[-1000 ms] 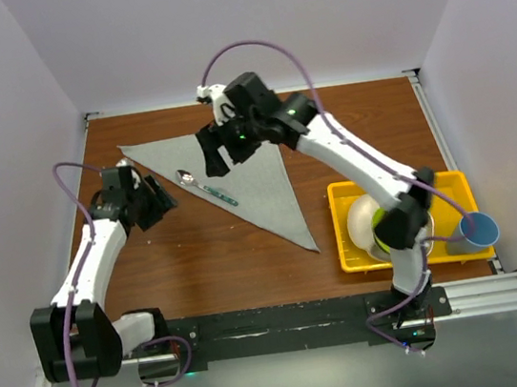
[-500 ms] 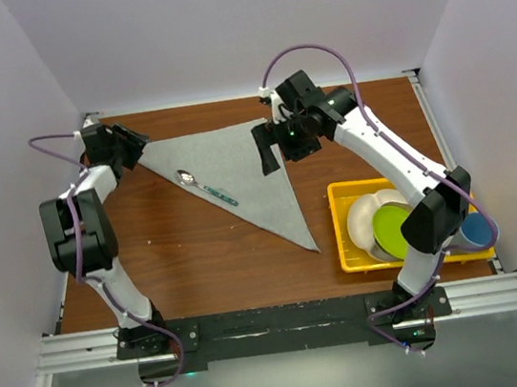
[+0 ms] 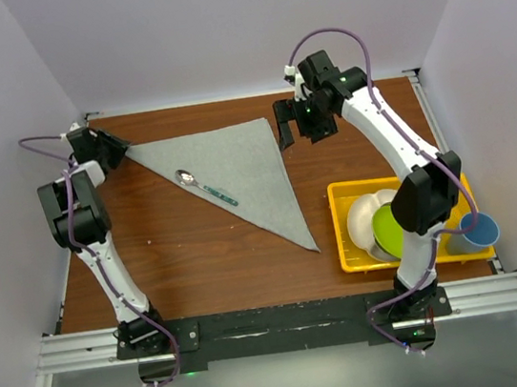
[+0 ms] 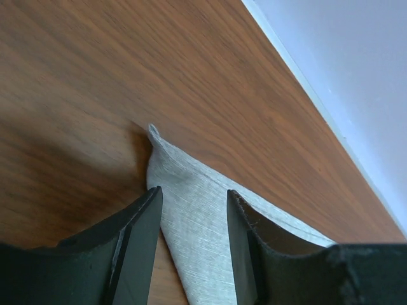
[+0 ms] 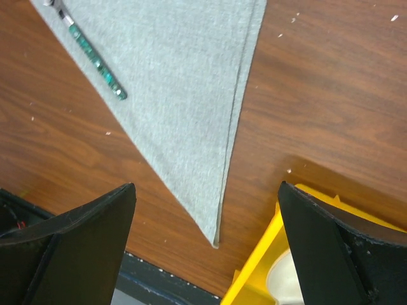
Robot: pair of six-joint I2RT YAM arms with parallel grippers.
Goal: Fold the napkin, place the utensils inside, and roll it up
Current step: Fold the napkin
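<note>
The napkin [image 3: 240,167] lies folded into a flat grey triangle on the wooden table, also seen as napkin [image 5: 178,82] and napkin [image 4: 197,222]. The spoon [image 3: 206,187] rests on it near the long diagonal edge, bowl toward the far left; its whole greenish handle shows in the right wrist view as spoon [image 5: 95,60]. My left gripper [image 3: 110,149] is at the triangle's far-left corner. Its fingers [image 4: 143,235] are apart at that corner, so the left gripper [image 4: 193,190] is open. My right gripper [image 3: 296,132] hovers beside the top right corner, wide open and empty, seen as right gripper [image 5: 205,185].
A yellow tray [image 3: 347,239] at the right holds a white dish [image 3: 363,215] and a green plate [image 3: 394,229]. A blue cup [image 3: 477,231] stands at its right end. The back wall runs close behind both grippers, and the side wall is just left of the left gripper.
The left arm swung from the table's left middle up to the napkin's far-left corner, and its jaws narrowed. The right gripper moved right, off the napkin, and opened wider.
</note>
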